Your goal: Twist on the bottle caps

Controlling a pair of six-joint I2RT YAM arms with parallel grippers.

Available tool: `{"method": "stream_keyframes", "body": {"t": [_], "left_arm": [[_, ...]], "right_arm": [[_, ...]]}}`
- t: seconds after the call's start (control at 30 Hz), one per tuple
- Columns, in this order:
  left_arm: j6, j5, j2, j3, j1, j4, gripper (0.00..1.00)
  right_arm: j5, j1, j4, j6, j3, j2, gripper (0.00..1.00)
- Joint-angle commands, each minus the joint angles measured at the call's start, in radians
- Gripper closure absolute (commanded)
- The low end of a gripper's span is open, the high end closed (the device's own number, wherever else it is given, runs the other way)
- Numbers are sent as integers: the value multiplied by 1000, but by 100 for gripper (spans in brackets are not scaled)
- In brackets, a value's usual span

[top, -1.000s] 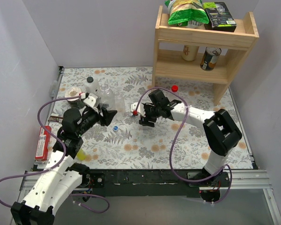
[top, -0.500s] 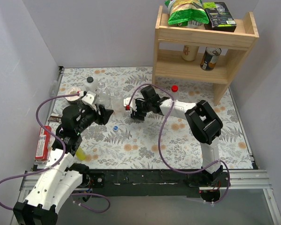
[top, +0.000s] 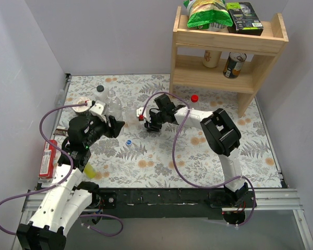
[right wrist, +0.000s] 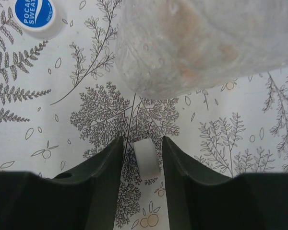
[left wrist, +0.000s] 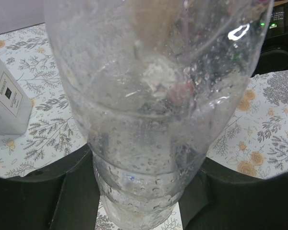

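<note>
**While the left gripper (left wrist: 141,191) clamps a clear bottle (left wrist: 149,96), one blue cap lies loose on the table (top: 161,161)**

Where we begin, at the far left of the left wrist view, a white opaque bottle (left wrist: 5,100) with a small label stands on the fern-printed table, near the left gripper. That gripper's black fingers (left wrist: 62,191) are closed on the lower part of the clear bottle, one on each side. The bottle stands upright and fills most of that view, its wall beaded with droplets. From above, we see this arm reaching over the left part of the table.

Moving right, a blue cap (top: 128,141) lies flat on the table between the two grippers, touching neither. The right wrist view shows its printed top facing up.

Next comes the right gripper (right wrist: 142,143), low over the middle of the table and pointing left. Its fingers stand narrowly apart with a small white piece (right wrist: 146,160) between them. Thin slivers of table show on either side of the piece, so we cannot tell whether the fingers pinch it. Beyond the fingertips sits a large pale body (right wrist: 206,43), too blurred to name, though it may be a see-through bottle.

Farther right, a red cap (top: 194,97) sits on a clear bottle near the foot of the wooden shelf (top: 224,78), well apart from both grippers.
</note>
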Motion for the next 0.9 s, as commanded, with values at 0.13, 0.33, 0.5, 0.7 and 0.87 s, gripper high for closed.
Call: {"method": "stream_keyframes", "body": {"t": [0.13,0.33,0.5,0.7,0.87], "left_arm": [[13,35,7,25,9,13,100],[16,55,7,24,10,10,100],[12,81,1,16,12,12,100],[3,92,6,5,10,21,100],[-5,103,21,1,12,26,100]], "right_arm": [[-9,-37,-55,49,29,-10,67],[-214,-66,-240,147,35,-75,75],[-475,-58,-374,273,-107,-156,79],[-511,-31,-327,362,-313,-222,79],[-521,-21,-221,469,-382,-205,77]]}}
